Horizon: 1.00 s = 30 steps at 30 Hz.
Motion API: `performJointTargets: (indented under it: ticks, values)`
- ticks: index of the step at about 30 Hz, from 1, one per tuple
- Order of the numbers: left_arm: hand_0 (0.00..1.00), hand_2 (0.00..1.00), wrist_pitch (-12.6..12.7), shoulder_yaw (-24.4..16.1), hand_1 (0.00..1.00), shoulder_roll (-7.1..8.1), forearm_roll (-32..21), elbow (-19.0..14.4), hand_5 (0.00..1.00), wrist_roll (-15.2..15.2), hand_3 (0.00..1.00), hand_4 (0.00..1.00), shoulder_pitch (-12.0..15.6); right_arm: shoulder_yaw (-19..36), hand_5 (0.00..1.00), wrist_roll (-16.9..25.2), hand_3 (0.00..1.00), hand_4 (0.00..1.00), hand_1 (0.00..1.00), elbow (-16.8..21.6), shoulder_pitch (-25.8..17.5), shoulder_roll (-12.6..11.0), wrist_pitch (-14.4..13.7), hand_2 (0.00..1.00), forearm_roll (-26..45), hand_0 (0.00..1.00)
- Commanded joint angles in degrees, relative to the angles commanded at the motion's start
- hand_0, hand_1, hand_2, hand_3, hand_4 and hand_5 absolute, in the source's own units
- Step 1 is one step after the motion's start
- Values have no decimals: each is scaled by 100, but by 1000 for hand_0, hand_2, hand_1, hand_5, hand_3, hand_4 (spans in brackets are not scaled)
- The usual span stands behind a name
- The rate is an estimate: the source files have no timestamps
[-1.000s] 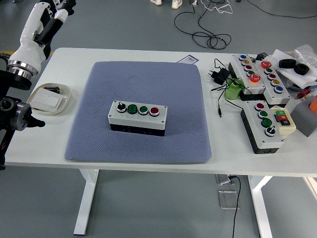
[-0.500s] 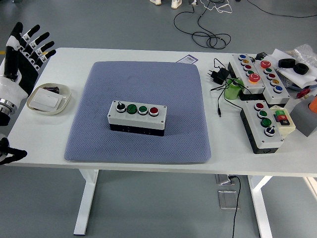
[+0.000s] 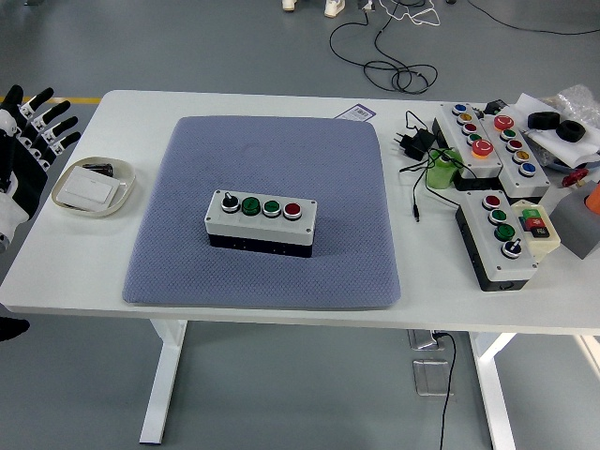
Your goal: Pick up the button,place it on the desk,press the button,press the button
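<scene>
Hovering at the 9 o'clock edge, the left hand (image 3: 26,141) is spread open and empty, while the button box (image 3: 261,221) sits mid-mat (image 3: 309,150) on the surface (image 3: 281,309), apparently placed, so pressing a button comes next.

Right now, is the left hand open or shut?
Open: the left hand at the table's left edge has its fingers spread, holding nothing.

White table (image 3: 281,298) — carries a blue-grey mat (image 3: 267,211) at centre. Left of the mat: an oval dish (image 3: 92,186). Right side: three button boxes (image 3: 487,141) (image 3: 516,141) (image 3: 497,239), a green roll (image 3: 442,172), a black plug adapter with cable (image 3: 415,141) — all off the mat.
</scene>
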Motion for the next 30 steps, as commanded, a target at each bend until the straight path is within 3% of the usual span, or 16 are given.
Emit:
performJointTargets:
  ticks: [7, 30]
  values:
    - [832, 870, -141, -27, 841, -189, 172, -11, 998, 117, 897, 735, 139, 27, 341, 47, 590, 240, 507, 0, -47, 24, 7, 547, 96, 643]
    - [829, 870, -108, -86, 837, -329, 281, -22, 998, 166, 900, 735, 157, 75, 341, 73, 590, 240, 507, 0, 65, 72, 15, 547, 161, 643]
